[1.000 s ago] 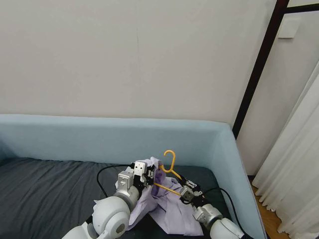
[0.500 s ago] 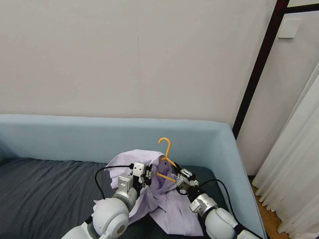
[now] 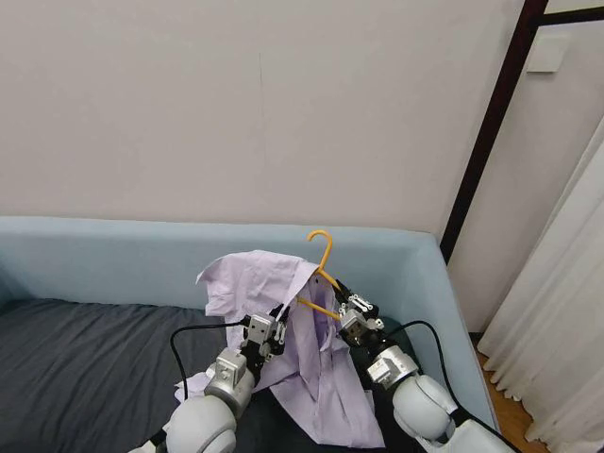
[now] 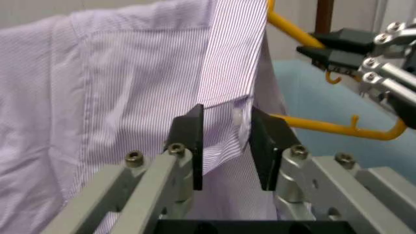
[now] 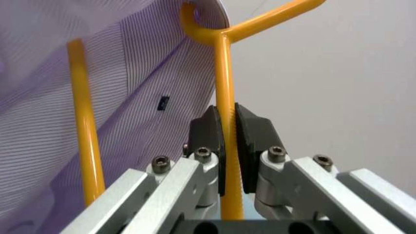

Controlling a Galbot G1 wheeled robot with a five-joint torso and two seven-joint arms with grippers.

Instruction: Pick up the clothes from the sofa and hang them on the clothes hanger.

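A lilac striped shirt point(image 3: 283, 363) hangs draped over one arm of an orange hanger point(image 3: 324, 269) above the sofa seat. My right gripper point(image 3: 351, 316) is shut on the hanger's other arm point(image 5: 226, 97), holding it upright; the shirt point(image 5: 97, 83) lies against the hanger beside it. My left gripper point(image 3: 267, 332) sits just left of the shirt's front. In the left wrist view its fingers point(image 4: 192, 141) stand open, with the shirt's buttoned edge point(image 4: 227, 112) hanging between them. The right gripper point(image 4: 344, 51) and hanger point(image 4: 325, 127) show beyond.
The sofa has a light blue backrest point(image 3: 113, 255) and a dark grey seat point(image 3: 85, 368). Its blue side arm point(image 3: 444, 321) rises to the right. A dark door frame point(image 3: 486, 142) and a white curtain point(image 3: 566, 330) stand further right.
The right gripper has raised the hanger, and the shirt has come up off the seat with it and spread out. The left gripper has risen slightly.
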